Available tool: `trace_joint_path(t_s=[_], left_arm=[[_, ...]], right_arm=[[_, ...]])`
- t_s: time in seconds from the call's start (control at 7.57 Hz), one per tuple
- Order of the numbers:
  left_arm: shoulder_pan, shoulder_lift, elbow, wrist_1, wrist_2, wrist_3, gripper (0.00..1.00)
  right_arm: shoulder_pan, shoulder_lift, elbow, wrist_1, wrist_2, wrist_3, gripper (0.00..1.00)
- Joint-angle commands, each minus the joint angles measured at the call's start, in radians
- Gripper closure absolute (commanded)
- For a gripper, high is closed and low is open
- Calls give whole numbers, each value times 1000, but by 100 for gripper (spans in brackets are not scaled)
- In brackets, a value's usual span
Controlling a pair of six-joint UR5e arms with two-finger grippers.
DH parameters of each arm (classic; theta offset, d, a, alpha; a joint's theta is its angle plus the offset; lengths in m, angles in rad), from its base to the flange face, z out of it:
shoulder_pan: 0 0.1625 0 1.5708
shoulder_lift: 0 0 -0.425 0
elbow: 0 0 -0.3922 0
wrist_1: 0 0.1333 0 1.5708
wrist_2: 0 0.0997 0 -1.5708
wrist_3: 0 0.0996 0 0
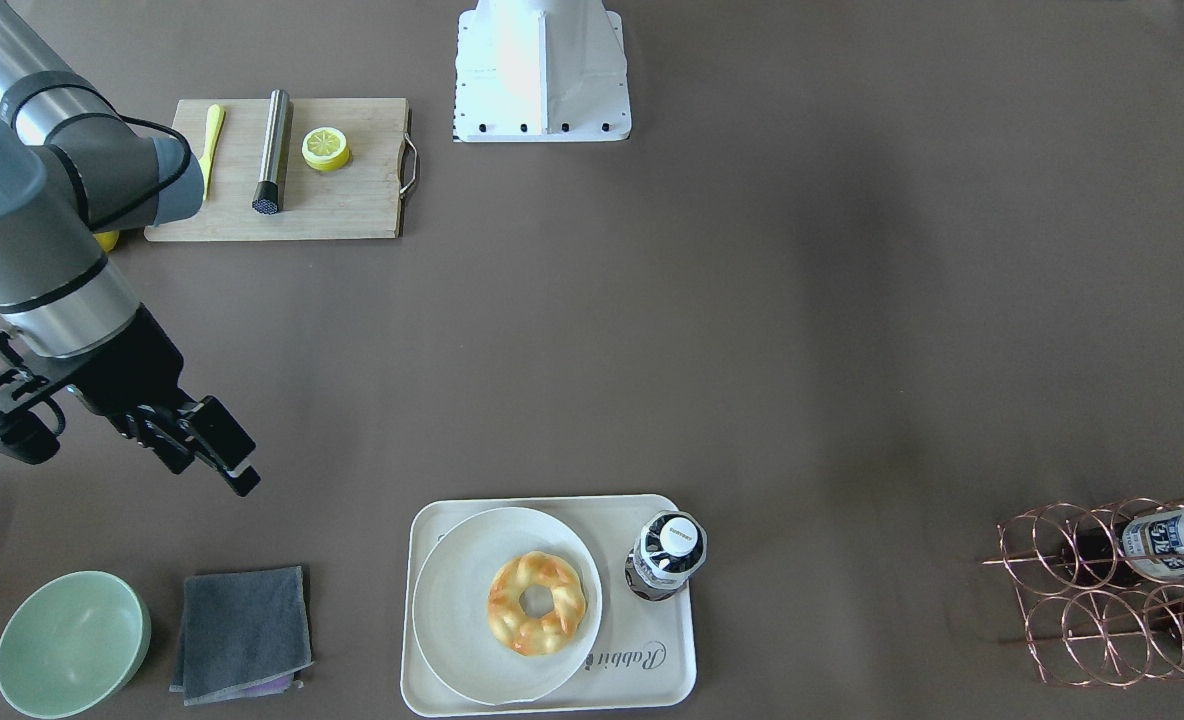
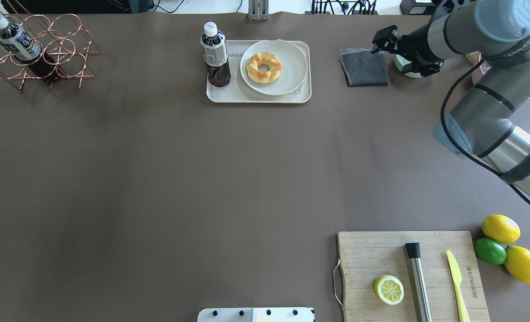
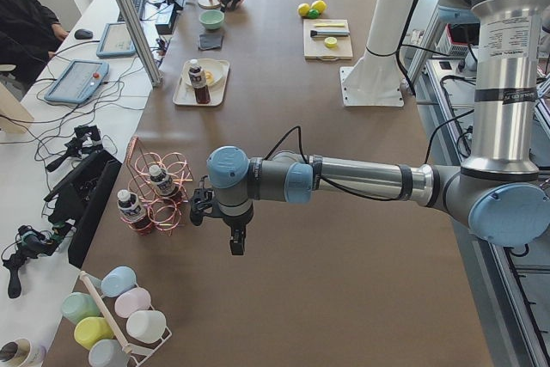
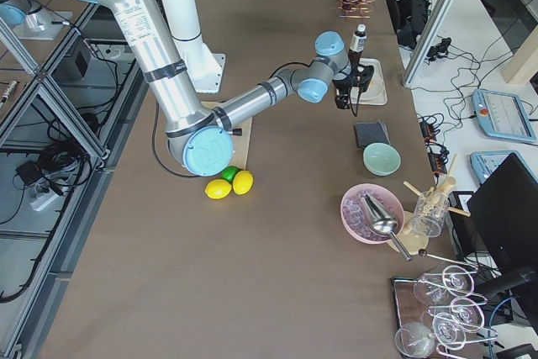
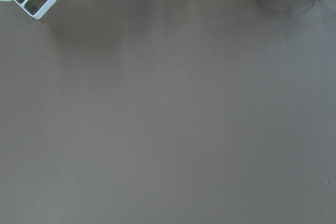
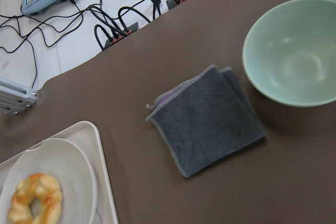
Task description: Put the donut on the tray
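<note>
The donut (image 1: 537,603) is golden-yellow with orange-brown patches. It lies on a round off-white plate (image 1: 452,600), which rests on the cream tray (image 1: 652,670) with "Rabbit" lettering. They also show in the overhead view, the donut (image 2: 263,67) and the tray (image 2: 260,97), and at the lower left of the right wrist view (image 6: 34,198). My right gripper (image 1: 210,462) hangs empty above the table beside the tray and its fingers look open. It is over the grey cloth (image 2: 364,67). My left gripper (image 3: 236,245) is far off near the wire rack; I cannot tell if it is open.
A dark drink bottle (image 1: 667,555) stands on the tray beside the plate. A green bowl (image 1: 72,643) sits beyond the cloth. A cutting board (image 2: 368,255) holds a lemon half, a steel rod and a yellow knife. A copper wire rack (image 2: 36,58) holds bottles.
</note>
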Motion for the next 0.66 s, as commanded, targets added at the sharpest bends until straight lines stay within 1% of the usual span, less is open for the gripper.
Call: trace_joint_path(t_s=[0.0, 0.13, 0.26, 0.4, 0.53], left_arm=[[0, 2, -1, 0, -1, 2, 2], [0, 0, -1, 0, 0, 2, 2], [-1, 2, -1, -2, -1, 2, 2], [-3, 2, -2, -2, -1, 2, 2], [-3, 2, -2, -2, -1, 2, 2]], right_arm=[[118, -171, 174, -284, -7, -437, 0], [165, -231, 198, -352, -4, -629, 0], [222, -288, 202, -365, 13, -779, 0], [251, -310, 194, -444, 13, -955, 0], [295, -304, 188, -548, 13, -1143, 0]])
